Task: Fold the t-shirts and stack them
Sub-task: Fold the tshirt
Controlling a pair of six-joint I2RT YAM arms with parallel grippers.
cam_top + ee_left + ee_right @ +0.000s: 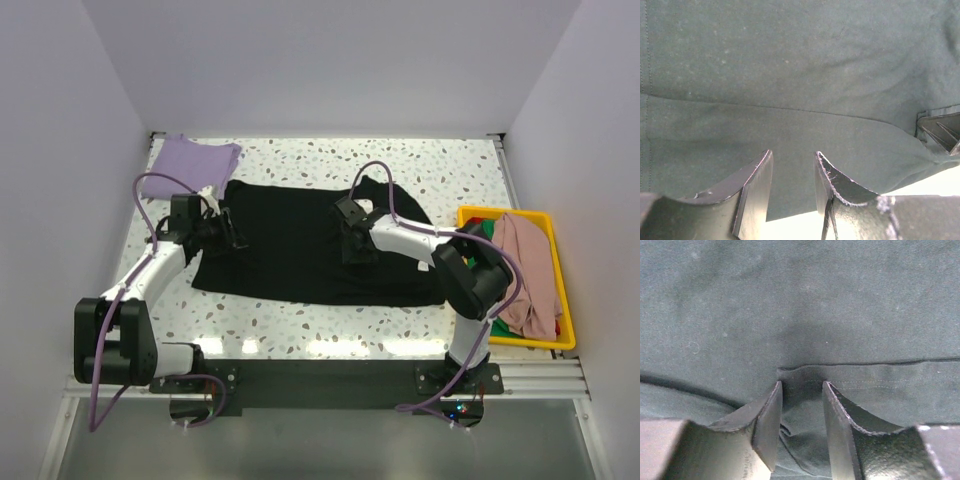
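A black t-shirt (300,255) lies spread across the middle of the table. My left gripper (228,232) is at the shirt's left edge. In the left wrist view its fingers (760,185) stand a little apart over flat black cloth (800,75), with the cloth's edge and bright table between them. My right gripper (350,238) is on the shirt's right half. In the right wrist view its fingers (767,425) are closing on a raised fold of the black hem (802,405). A folded lavender t-shirt (192,160) lies at the back left.
A yellow bin (555,300) stands at the right edge and holds a dusty pink shirt (530,270) and a green one (487,232). White walls close the table at the back and both sides.
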